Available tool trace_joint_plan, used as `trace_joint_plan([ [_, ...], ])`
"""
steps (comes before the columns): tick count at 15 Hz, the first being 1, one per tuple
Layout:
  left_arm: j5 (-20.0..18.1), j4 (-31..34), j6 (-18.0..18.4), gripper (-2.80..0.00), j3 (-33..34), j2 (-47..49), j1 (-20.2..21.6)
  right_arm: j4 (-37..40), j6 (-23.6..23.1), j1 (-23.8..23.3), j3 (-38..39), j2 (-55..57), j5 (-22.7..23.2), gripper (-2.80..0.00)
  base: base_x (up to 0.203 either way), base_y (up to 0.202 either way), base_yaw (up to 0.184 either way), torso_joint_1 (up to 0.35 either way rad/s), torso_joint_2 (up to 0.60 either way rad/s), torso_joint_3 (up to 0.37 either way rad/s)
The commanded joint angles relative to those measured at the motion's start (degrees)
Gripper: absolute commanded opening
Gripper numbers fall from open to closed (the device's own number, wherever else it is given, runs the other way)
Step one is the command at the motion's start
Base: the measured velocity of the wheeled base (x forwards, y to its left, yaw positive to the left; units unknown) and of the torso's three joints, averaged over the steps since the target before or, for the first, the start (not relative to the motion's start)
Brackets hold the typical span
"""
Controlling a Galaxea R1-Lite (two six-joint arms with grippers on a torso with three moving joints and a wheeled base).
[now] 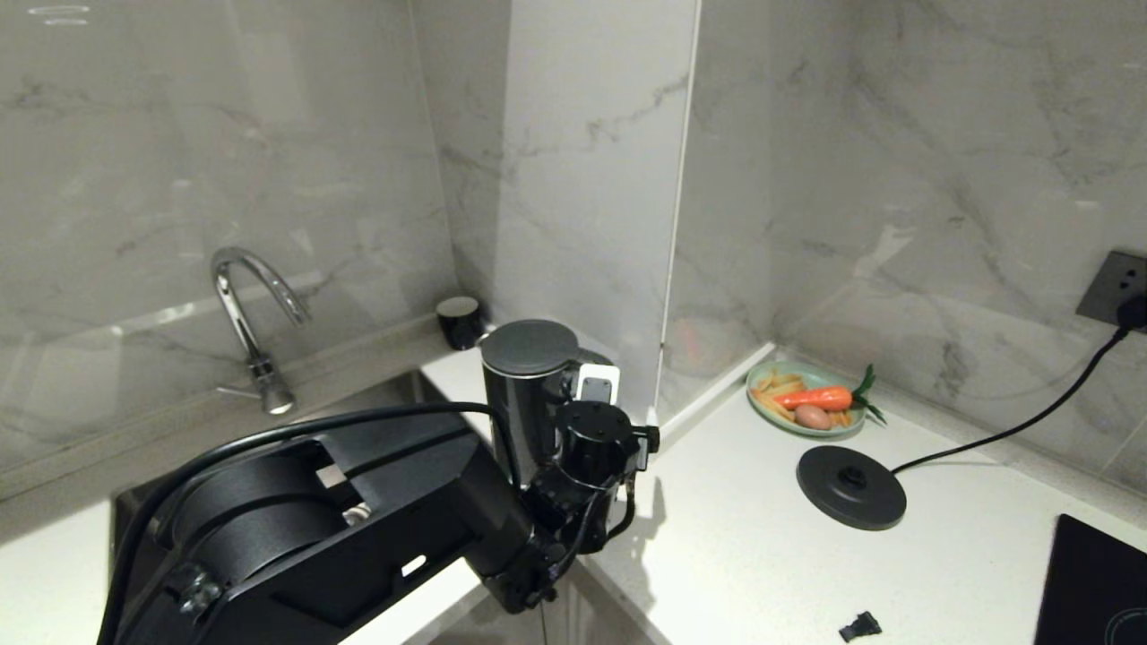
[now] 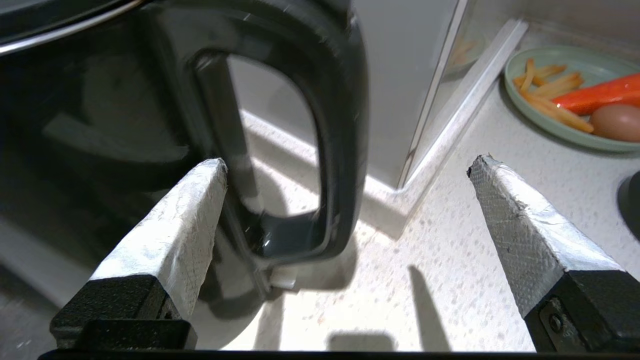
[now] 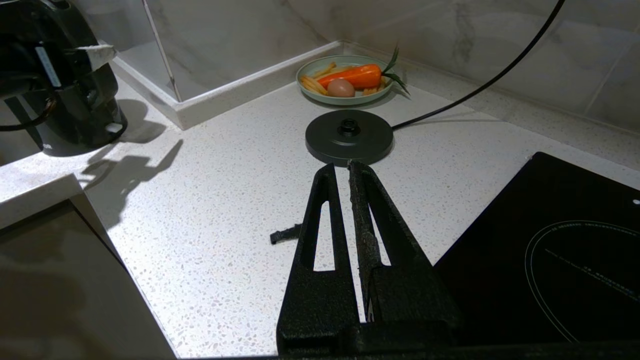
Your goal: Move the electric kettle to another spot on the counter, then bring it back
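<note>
left hand (image 2: 345, 165) spread wide, gripping nothing; its pads (image 2: 185, 220) straddle the loop handle (image 2: 340, 125) of the electric kettle (image 1: 524, 394), which i read as lined up to grasp or just let go. kettle stands upright on the tabletop (image 1: 744, 537) by the sink corner, off its base disc (image 1: 849, 486). only the left wrist view shows the handle clear of both pads. right hand (image 3: 342, 170) parked, clenched on nothing, over the tabletop near the cooktop (image 3: 550, 250).
</note>
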Motion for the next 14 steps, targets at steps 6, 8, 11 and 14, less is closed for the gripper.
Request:
trace_joint_plan([
  [6,-0.4,-6.6,-0.1,0.00,20.5,-12.6,1.2,0.0,0.0,0.1,0.0,0.0,0.0,-2.80,0.000,0.000,0.000,0.000,0.00,0.000],
  [8,-0.9,-7.2,-0.1,0.00,27.5,-18.7,1.1,0.0,0.0,0.0,0.0,0.0,0.0,-2.80,0.000,0.000,0.000,0.000,0.00,0.000],
  [11,-1.5,-7.3,0.0,0.00,36.4,-28.7,-0.6,0.0,0.0,0.1,0.0,0.0,0.0,-2.80,0.000,0.000,0.000,0.000,0.00,0.000],
  [14,-0.4,-6.1,0.1,0.00,42.4,-38.8,-2.7,0.0,0.0,0.1,0.0,0.0,0.0,-2.80,0.000,0.000,0.000,0.000,0.00,0.000],
])
